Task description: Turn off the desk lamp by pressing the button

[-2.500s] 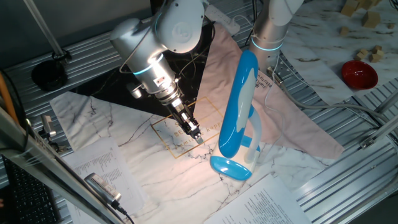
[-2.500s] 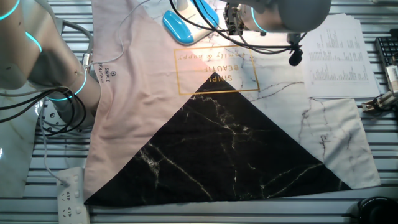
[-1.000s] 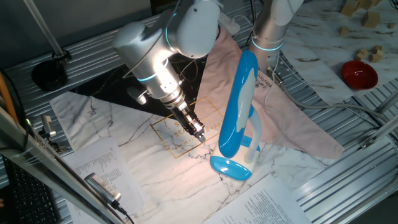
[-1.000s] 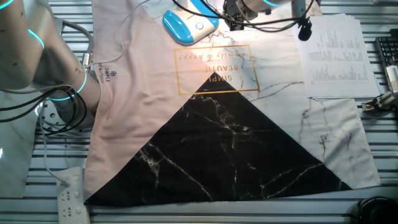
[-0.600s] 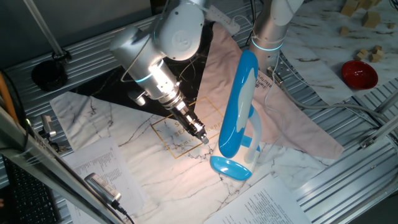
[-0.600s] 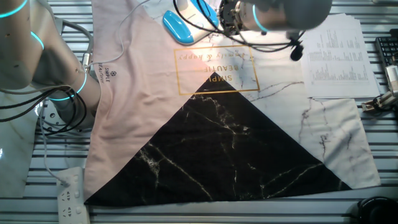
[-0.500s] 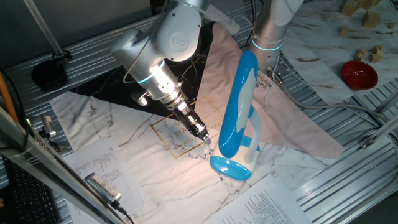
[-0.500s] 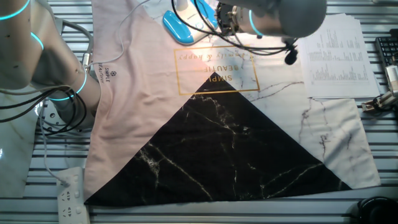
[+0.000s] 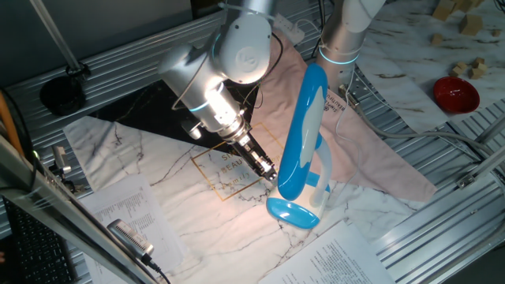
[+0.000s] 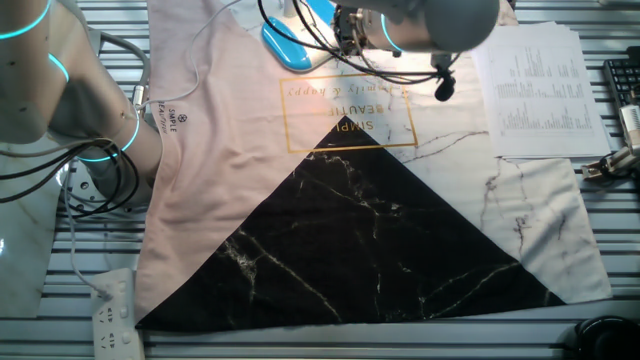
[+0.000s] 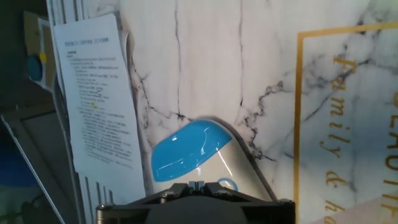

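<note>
The glossy sky-blue and white plastic desk lamp (image 9: 304,150) stands on the marble-print cloth (image 9: 229,217) that covers the tabletop (image 9: 442,213). Its long oval blue head (image 9: 301,130) slopes down over its blue oval base (image 9: 292,213), and warm light falls on the cloth beside the base. In the other fixed view only the base (image 10: 285,42) and part of the white arm show at the top edge; the head is cut off there. In the hand view the base (image 11: 186,152) fills the lower centre, and its lower part is hidden behind the dark tool body. A small round ring mark sits at the base's lower edge; whether it is the button cannot be made out.

The tool (image 9: 268,171) of the silver robot arm hangs just beside the lamp head, above the cloth near the base. Its fingertips are too small and dark to separate in either fixed view, but the hand view shows them closed together at its bottom edge, so it is clenched.

Farther from the lamp, a white printed paper sheet (image 11: 93,99) lies beside the base. A glossy red bowl (image 9: 455,94) sits well apart from the lamp.
</note>
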`<state>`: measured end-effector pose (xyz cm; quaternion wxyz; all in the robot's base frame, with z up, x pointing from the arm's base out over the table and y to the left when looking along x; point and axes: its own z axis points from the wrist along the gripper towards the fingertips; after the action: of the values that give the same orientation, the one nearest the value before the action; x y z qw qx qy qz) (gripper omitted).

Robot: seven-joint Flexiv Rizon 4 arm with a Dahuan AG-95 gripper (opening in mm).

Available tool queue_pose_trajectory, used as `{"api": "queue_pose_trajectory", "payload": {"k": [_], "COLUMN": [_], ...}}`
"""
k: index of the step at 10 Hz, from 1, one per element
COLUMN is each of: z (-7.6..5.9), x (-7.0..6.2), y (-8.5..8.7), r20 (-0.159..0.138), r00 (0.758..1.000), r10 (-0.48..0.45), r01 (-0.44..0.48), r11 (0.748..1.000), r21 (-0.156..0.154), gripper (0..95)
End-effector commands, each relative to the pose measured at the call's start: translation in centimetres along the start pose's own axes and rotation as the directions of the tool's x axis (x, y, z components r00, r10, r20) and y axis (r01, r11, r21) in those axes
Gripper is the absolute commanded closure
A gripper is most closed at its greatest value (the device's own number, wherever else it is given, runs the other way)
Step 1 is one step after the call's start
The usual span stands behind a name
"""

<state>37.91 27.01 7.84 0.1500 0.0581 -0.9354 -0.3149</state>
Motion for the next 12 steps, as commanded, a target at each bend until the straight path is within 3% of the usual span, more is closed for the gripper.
{"api": "queue_pose_trajectory", "payload": {"k": [1,5,7,12], "z": [0.3,1.2,2.0,3.1], "x": [0.4,0.2,0.1,0.6], "y": [-0.2,-1.1,-1.8,-2.3], "r20": [-0.004,-0.002,-0.002,-0.001], "r00": [1.000,1.000,1.000,0.999], "r10": [0.002,-0.013,-0.021,-0.032], "r01": [-0.002,0.013,0.021,0.032], "r11": [1.000,1.000,0.999,0.999], "r21": [-0.001,0.011,0.032,0.007], "gripper": [95.0,95.0,95.0,95.0]}}
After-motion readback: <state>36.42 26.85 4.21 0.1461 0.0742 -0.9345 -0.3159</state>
